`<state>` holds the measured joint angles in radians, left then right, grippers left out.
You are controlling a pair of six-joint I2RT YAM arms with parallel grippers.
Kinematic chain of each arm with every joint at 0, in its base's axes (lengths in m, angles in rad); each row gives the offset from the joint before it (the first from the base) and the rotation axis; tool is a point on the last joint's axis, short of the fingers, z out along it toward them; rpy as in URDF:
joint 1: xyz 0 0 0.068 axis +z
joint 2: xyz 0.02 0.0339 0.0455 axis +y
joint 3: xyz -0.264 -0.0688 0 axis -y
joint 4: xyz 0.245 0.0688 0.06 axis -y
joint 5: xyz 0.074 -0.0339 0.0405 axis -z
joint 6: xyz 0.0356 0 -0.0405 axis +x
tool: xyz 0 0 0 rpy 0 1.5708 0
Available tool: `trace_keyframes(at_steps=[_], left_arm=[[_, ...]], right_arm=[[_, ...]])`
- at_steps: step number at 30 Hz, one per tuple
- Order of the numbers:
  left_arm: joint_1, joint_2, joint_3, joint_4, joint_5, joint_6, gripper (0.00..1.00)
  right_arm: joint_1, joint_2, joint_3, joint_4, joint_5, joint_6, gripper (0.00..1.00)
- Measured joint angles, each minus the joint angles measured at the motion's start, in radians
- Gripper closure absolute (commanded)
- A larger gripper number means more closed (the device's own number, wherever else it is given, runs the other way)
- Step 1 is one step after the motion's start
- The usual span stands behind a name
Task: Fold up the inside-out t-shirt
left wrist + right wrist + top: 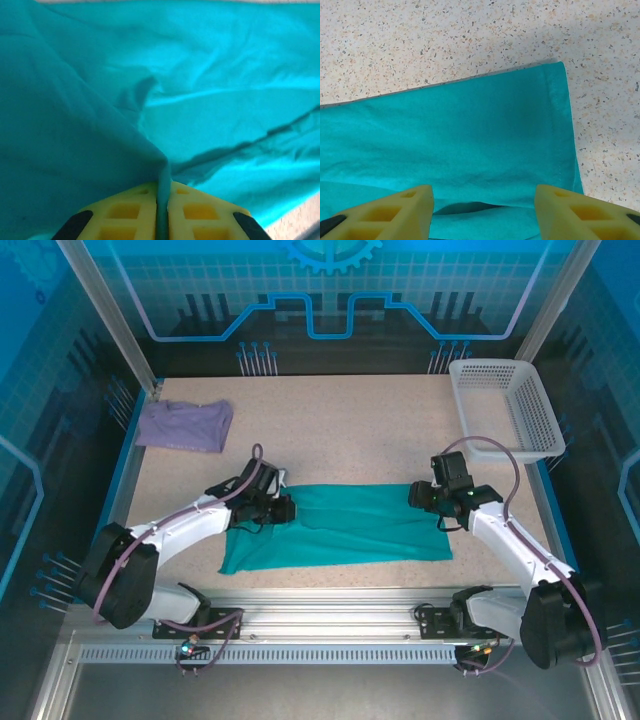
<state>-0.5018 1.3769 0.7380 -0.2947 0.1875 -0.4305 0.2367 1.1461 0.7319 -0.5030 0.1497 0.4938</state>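
Observation:
The teal-green t-shirt (345, 525) lies folded into a wide band across the middle of the table. My left gripper (283, 510) sits at the shirt's left part, and in the left wrist view its yellow fingers (130, 215) are shut on a pinched ridge of the t-shirt (210, 85) cloth. My right gripper (420, 496) hovers at the shirt's upper right corner. In the right wrist view it stands open, its fingers (395, 212) wide apart over the hemmed edge of the t-shirt (470, 140), with nothing between them.
A smaller lavender shirt (185, 425) lies folded at the back left. A white mesh basket (508, 405) stands at the back right. Speckled tabletop (350, 430) stretches behind the t-shirt. A metal rail (330, 625) runs along the near edge.

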Motion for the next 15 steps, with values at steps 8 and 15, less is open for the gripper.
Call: trace_keyframes(at_steps=[8, 15], left_arm=[[-0.018, -0.063, -0.003, -0.046, 0.123, 0.006, 0.34], [0.143, -0.201, -0.003, -0.063, 0.108, -0.049, 0.29]], right_arm=[[0.054, 0.011, 0.032, 0.002, -0.007, -0.016, 0.44], [0.352, 0.034, 0.055, 0.141, -0.111, -0.041, 0.42]])
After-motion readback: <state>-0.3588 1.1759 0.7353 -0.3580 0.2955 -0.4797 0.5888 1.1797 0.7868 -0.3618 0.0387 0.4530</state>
